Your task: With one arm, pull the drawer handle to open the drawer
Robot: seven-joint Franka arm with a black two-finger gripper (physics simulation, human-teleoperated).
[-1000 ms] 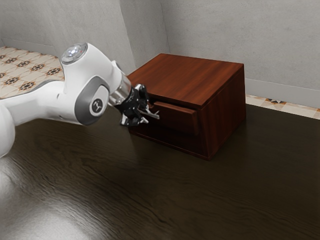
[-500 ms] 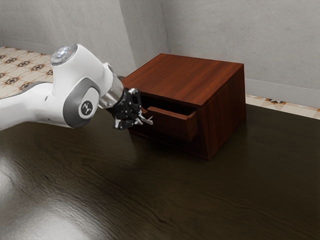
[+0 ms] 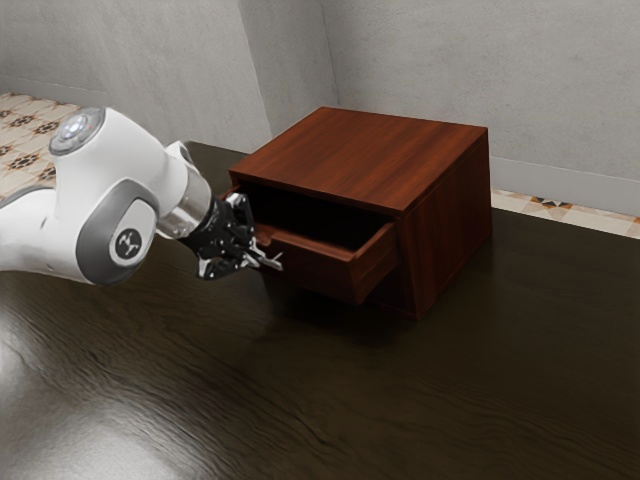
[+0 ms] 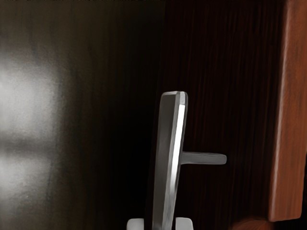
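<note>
A reddish-brown wooden cabinet stands on the dark table. Its single drawer juts out from the front toward the exterior view's left, leaving a dark gap under the cabinet top. My black gripper is at the drawer front, shut on the silver bar handle. In the wrist view the handle runs as a metal bar straight out from the hand, with one post joining it to the drawer front.
The dark glossy table stretches wide in front of the cabinet. Grey walls rise behind it, and patterned floor tiles show at the exterior view's far left.
My arm has drawn back toward the exterior view's left with the handle in the gripper. The drawer has slid out from nearly closed to well open.
</note>
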